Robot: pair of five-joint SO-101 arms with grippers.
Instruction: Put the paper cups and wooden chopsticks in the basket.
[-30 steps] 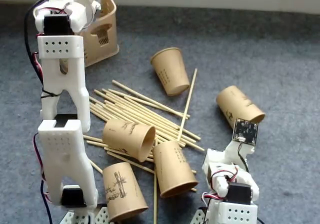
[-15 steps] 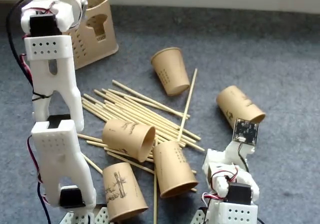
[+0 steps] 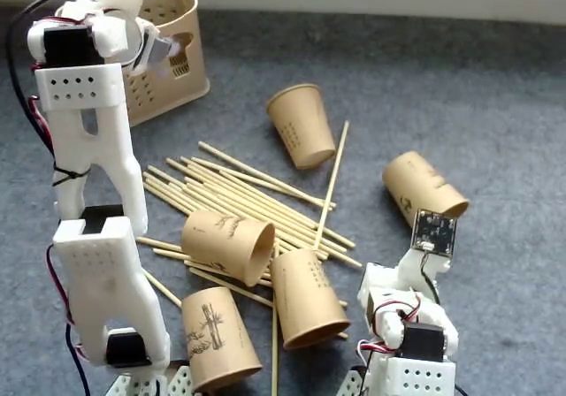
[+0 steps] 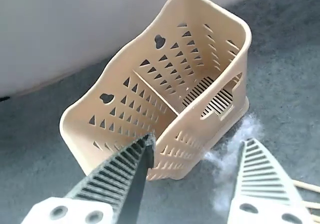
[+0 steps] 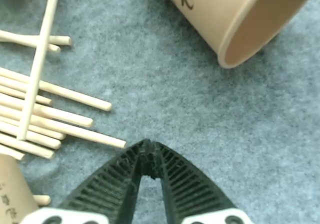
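Five paper cups lie tipped among scattered wooden chopsticks on grey carpet. The basket stands beyond, by the wide-spread left gripper. The right gripper, pinched closed, points between the sticks and an ink-drawn cup.

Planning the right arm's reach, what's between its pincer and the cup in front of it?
Bare grey mat, as the right wrist view shows, between the right pincer and the cup; the chopsticks lie off to one side.
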